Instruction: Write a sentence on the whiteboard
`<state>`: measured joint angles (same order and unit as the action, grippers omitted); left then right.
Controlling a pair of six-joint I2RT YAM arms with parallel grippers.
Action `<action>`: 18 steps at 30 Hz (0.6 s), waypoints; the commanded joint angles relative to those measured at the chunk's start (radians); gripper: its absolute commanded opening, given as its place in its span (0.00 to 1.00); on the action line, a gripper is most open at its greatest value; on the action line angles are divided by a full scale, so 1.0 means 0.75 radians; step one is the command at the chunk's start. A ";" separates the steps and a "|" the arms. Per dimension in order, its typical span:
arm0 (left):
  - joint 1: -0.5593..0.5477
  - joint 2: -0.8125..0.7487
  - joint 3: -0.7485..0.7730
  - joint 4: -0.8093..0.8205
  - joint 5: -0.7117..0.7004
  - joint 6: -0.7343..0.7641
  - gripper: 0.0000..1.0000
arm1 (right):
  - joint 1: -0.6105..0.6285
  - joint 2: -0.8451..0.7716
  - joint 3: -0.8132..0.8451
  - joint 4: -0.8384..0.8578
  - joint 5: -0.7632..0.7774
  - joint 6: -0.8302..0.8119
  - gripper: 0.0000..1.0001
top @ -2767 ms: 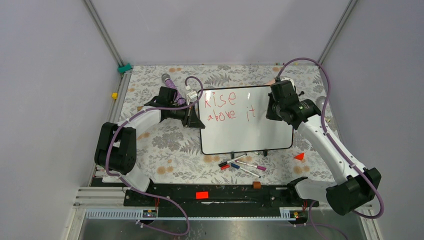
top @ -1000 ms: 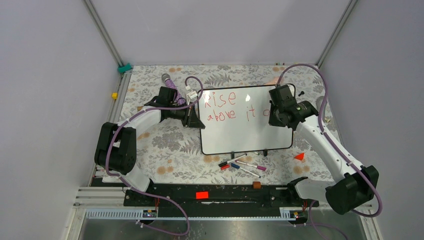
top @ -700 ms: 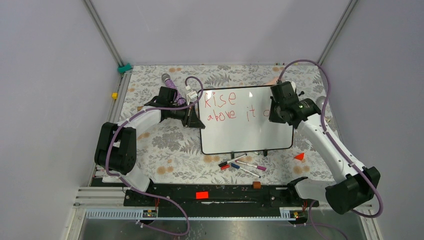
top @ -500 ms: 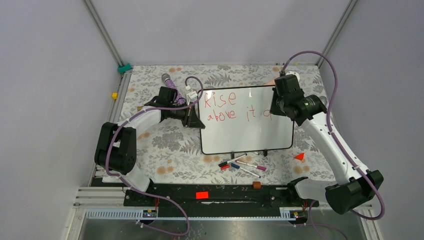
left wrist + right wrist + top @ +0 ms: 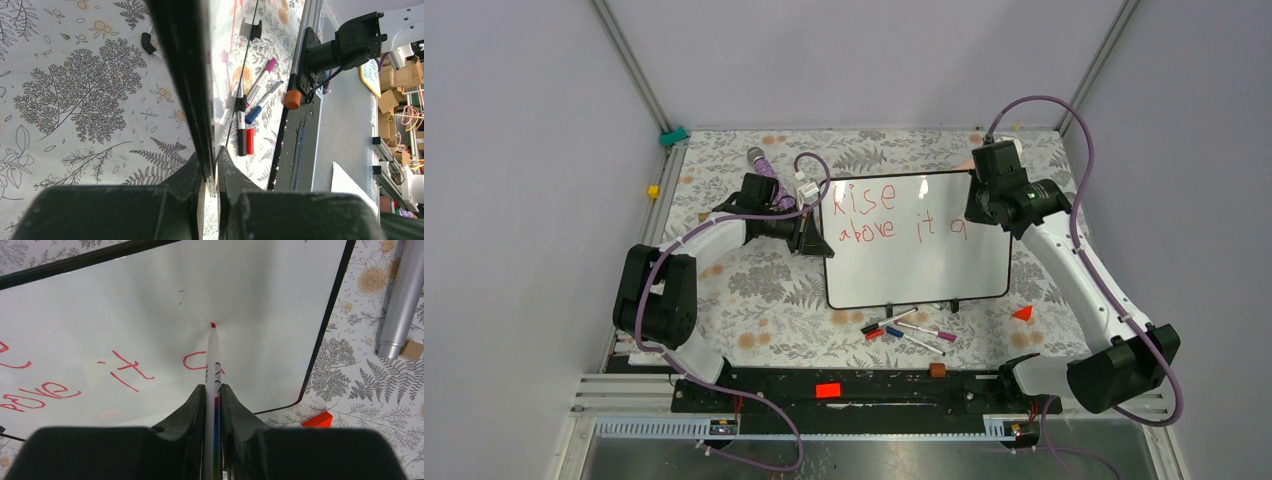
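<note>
Now a red "a" (image 5: 958,228) follows "it": the last word is begun.
Clamped on the red marker (image 5: 212,355), the right gripper (image 5: 213,390) has drawn toward the far right corner of the whiteboard (image 5: 914,270), which stands tilted on the table (image 5: 754,290); the sentence (image 5: 874,215) lacks two letters. The left gripper (image 5: 210,167) pinches the board's rim. Spare pens (image 5: 909,328) and a red wedge (image 5: 1023,313) lie aside, blocking nothing.

You have a table (image 5: 754,290) covered with a pale cloth printed with leaves and flowers. The whiteboard (image 5: 914,270) rests on it near the middle. Several markers (image 5: 911,329) lie in a loose heap just in front of the board's near edge. A small red wedge (image 5: 1023,313) lies near its near right corner. A silver tube (image 5: 402,295) lies beside its right edge, and a purple object (image 5: 764,165) near its far left corner.
</note>
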<state>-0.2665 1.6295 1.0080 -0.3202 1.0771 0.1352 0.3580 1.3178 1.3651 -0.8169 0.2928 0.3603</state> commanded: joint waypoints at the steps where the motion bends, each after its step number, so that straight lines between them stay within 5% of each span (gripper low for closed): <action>1: -0.018 0.010 -0.017 -0.111 -0.191 0.133 0.00 | -0.011 -0.020 -0.051 0.045 -0.021 0.013 0.00; 10: -0.019 0.013 -0.017 -0.111 -0.187 0.132 0.00 | -0.011 -0.132 -0.258 0.047 -0.056 0.068 0.00; 18: -0.018 0.011 -0.019 -0.112 -0.190 0.133 0.00 | -0.013 -0.138 -0.123 -0.004 -0.052 0.044 0.00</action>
<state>-0.2665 1.6295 1.0080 -0.3199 1.0767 0.1368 0.3569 1.2266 1.1854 -0.8219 0.2604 0.3935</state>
